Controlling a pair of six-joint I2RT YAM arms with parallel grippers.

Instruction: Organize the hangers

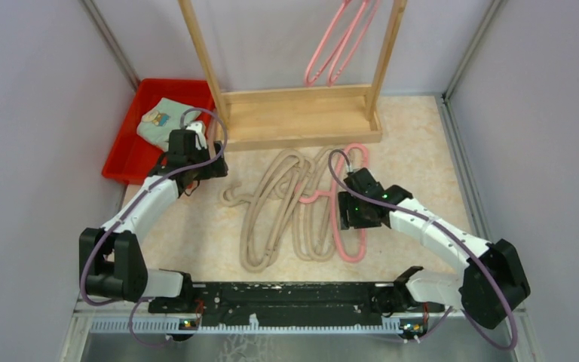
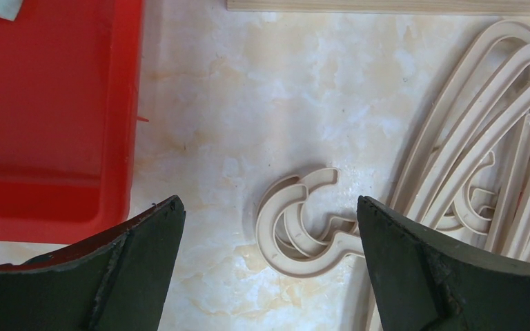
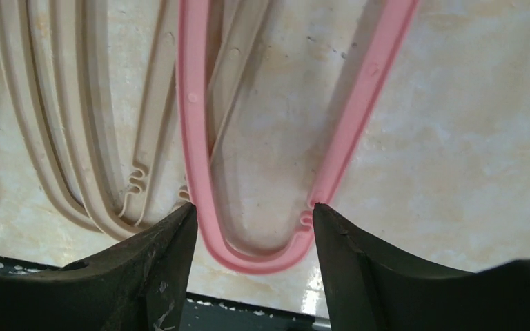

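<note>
Lying tangled: beige hangers point(image 2: 455, 138), pink hanger point(image 3: 192, 110) (thick, rounded); both jaws open, right pair straddling pink loop.

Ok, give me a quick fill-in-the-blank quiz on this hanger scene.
The two hangers on the wooden rack are ___.
The cloth lies in a ___ bin.
The left gripper hovers open above ___ hooks.
The right gripper, open, straddles a ___ hanger.
Missing: pink; red; beige; pink.
</note>
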